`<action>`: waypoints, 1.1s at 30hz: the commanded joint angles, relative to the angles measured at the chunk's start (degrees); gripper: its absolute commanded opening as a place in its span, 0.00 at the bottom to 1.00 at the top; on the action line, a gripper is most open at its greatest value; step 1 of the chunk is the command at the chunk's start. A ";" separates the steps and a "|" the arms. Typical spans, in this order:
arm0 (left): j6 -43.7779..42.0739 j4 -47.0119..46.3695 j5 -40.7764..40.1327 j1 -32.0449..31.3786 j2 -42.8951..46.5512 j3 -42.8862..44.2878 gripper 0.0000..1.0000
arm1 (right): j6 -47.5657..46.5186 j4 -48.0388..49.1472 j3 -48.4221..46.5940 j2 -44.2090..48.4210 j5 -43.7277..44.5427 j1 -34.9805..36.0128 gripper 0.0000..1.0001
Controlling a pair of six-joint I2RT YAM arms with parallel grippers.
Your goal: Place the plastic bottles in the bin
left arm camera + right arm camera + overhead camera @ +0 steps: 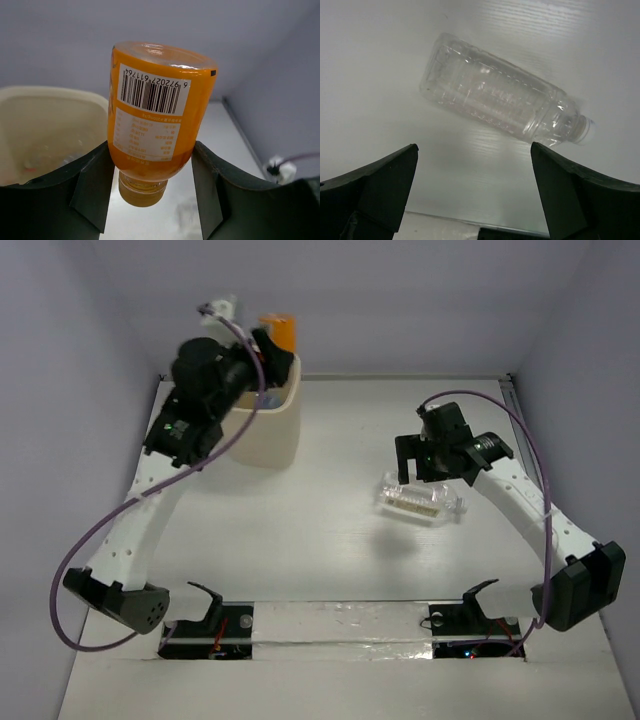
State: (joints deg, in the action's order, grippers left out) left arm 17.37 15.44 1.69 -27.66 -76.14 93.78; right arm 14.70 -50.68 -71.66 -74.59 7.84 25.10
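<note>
Orange bottle is the one in hand. My left hand pinches it by the labelled body, a finger pressed against each side, with the cap end pointing away from the wrist camera. From above, it hangs at the 12 o'clock rim of the cream bin, which stands at about 11 o'clock on the counter. I judge this to be the drop step. The bottle looks to sit over the far edge rather than squarely over the mouth, so I would bring it a little towards 6 o'clock before spreading the fingers, or it may clip the rim and fall outside. In the wrist view the bin holds some faint clear shapes, but I cannot tell how many.

My right hand is spread wide and empty. It hovers above the wide ribbed clear bottle, which lies on its side at roughly 3 o'clock on the counter, cap towards the right of the wrist view. That pick calls for lowering the fingers to straddle the body across its narrow width. The smooth plastic could roll or skid as they close.
</note>
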 commanded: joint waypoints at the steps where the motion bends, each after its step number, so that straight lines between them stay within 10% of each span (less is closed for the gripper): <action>1: 7.32 -0.06 1.38 6.99 -1.37 4.11 0.26 | -3.09 -7.50 -5.15 -3.45 1.57 -0.14 1.00; 10: 15.41 -1.64 6.65 20.53 -13.06 8.52 0.28 | -6.08 -14.19 -14.38 -12.41 0.52 -0.14 1.00; 18: 14.54 -1.38 9.46 21.68 -16.33 8.18 0.81 | -6.61 -14.45 -14.83 -20.24 -1.77 -0.14 1.00; 33: 11.99 -3.93 12.63 18.79 -5.16 -1.93 0.85 | 1.64 -6.82 -22.73 -34.22 -7.21 -0.14 0.84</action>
State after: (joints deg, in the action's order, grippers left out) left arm 30.76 14.15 13.08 -7.66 -83.50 92.62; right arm 11.68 -63.22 -90.28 -108.14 3.77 25.10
